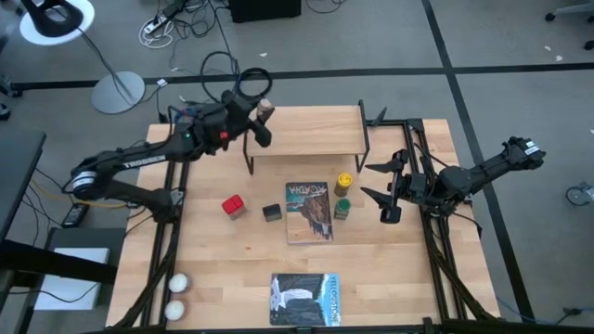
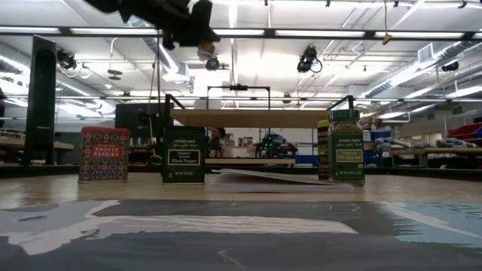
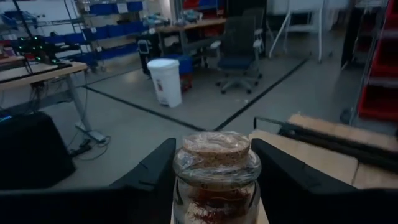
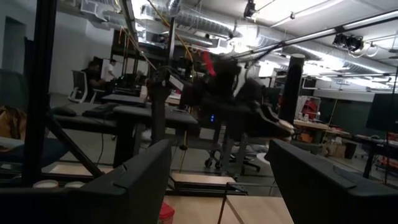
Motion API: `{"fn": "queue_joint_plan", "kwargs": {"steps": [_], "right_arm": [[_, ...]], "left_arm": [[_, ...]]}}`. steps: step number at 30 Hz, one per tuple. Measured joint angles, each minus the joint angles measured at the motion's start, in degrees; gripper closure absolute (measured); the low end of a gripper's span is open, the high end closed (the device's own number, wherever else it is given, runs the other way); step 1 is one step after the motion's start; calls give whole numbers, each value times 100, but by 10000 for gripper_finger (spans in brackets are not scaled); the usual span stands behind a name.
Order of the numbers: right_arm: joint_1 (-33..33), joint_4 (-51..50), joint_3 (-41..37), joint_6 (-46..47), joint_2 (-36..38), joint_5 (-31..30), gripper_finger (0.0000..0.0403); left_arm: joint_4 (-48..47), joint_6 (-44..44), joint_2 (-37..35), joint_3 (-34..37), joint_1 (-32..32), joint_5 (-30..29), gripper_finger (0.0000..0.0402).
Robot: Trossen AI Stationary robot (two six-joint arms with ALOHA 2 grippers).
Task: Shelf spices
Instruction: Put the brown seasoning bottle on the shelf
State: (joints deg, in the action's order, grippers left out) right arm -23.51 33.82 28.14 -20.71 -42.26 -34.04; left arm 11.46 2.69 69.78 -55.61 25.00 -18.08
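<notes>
The left gripper [image 3: 214,180] is clamped on the tiny pale jar [image 3: 216,177], which sits upright between the jaws with its cork stopper above the fingertips, over the left end of the shelf [image 1: 306,132]; the jar looks light, glassy and slick, so the grip belongs low on its body, never on the cork; the right gripper [image 1: 387,191] waits with jaws apart, the yellow-lidded jar [image 1: 344,179] and green jar [image 1: 342,209] just ahead of them.

Cork-topped pale jar [image 3: 216,177] upright above shelf [image 1: 306,131].
</notes>
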Motion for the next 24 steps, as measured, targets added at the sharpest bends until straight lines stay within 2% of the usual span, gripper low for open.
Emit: {"fn": "queue_joint_plan", "kwargs": {"steps": [8, 13, 18, 24], "right_arm": [[8, 11, 0, -2, 0, 0, 133], [65, 28, 0, -2, 0, 2, 133], [83, 13, 0, -2, 0, 2, 133], [83, -7, 0, -44, 2, 2, 133]], "left_arm": [[2046, -157, 424, 1120, 975, 1278, 227], [2529, -340, 1083, 1079, 1403, 1632, 227], [2555, -416, 1705, 809, 1743, 2077, 227], [2570, -488, 1973, 573, 1932, 2187, 227]]}}
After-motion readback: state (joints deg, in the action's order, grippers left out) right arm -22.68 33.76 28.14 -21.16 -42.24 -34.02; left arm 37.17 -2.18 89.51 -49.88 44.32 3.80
